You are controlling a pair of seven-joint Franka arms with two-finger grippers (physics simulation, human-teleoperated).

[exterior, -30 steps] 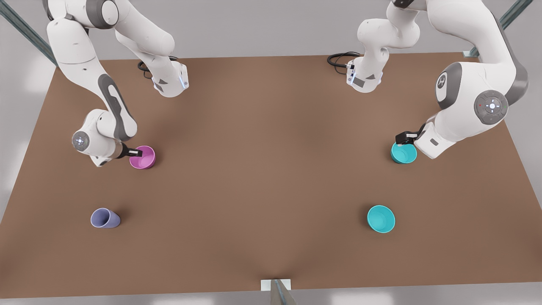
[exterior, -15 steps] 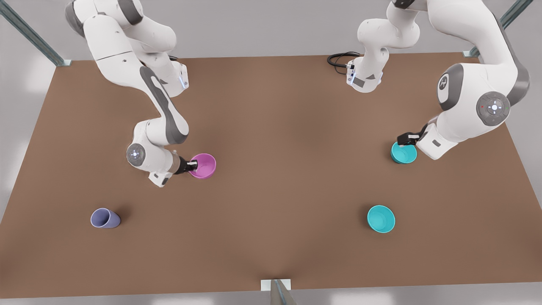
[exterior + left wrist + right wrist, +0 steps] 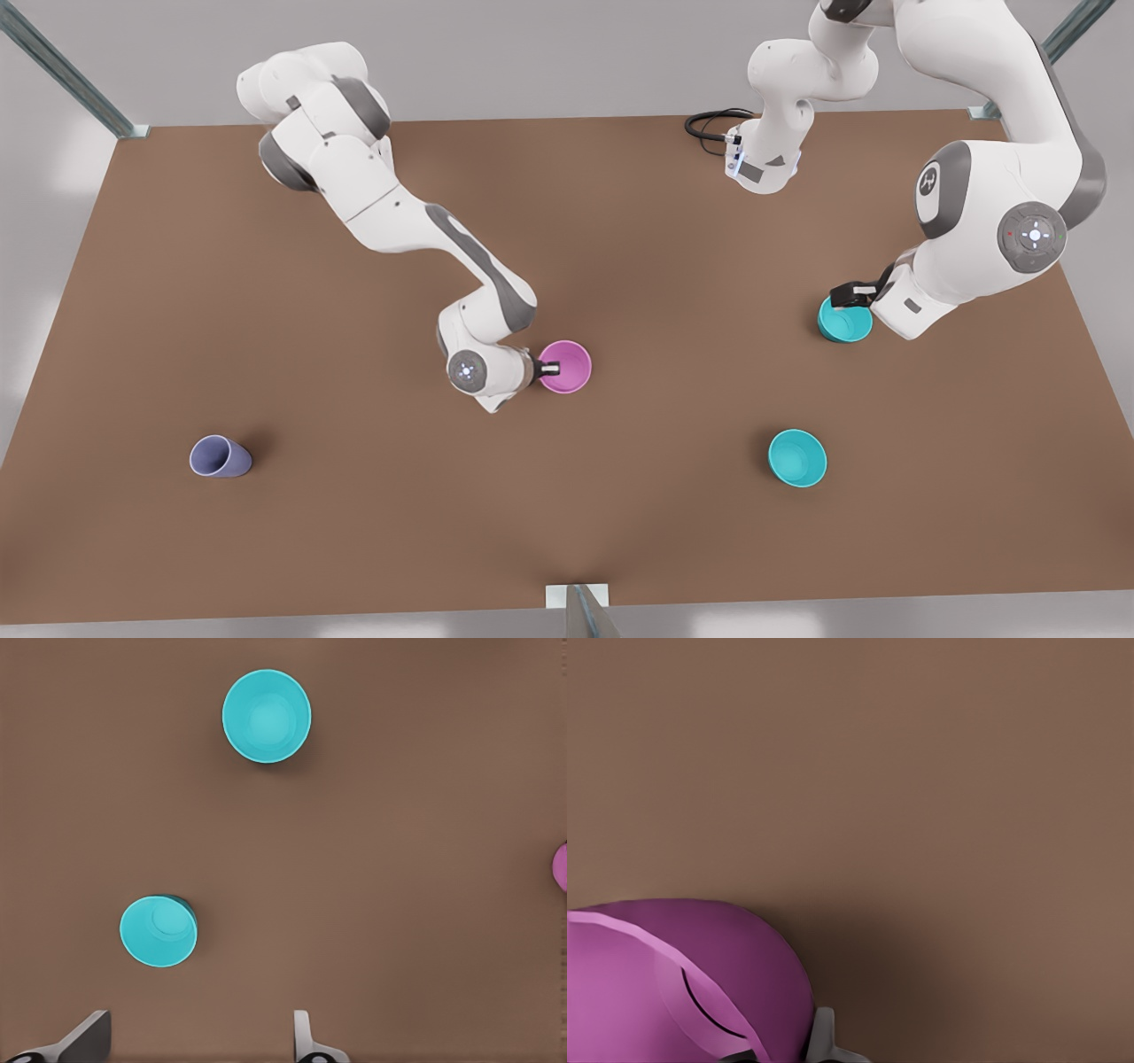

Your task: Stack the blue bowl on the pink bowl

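Your right tool (image 3: 549,366) is clenched on the rim of the pink bowl (image 3: 567,366), near the middle of the worktop (image 3: 620,221). In the right wrist view one finger (image 3: 823,1038) sits against the outside of the pink bowl (image 3: 673,983), with the other inside the wall. You cannot tell from these views whether the bowl rests on the worktop or hangs just above it.

Your left tool (image 3: 849,292) is at the front view's right, over the far edge of the blue bowl (image 3: 844,321). It is released: in the left wrist view its fingers (image 3: 306,1045) stand spread with bare worktop between them, and the blue bowl (image 3: 159,931) lies just off to one side, upright and ungripped. The blue bowl is well apart from the pink one.

A lighter cyan bowl (image 3: 797,457) stands upright nearer the camera than the blue bowl; you also see it in the left wrist view (image 3: 266,716). A lavender cup (image 3: 220,457) stands upright at the front view's left, its mouth up.

For markings, you have a small white emblem (image 3: 928,182) on a grey joint cap of the left arm, too small to read. A black cable (image 3: 709,124) coils at the worktop's far edge.
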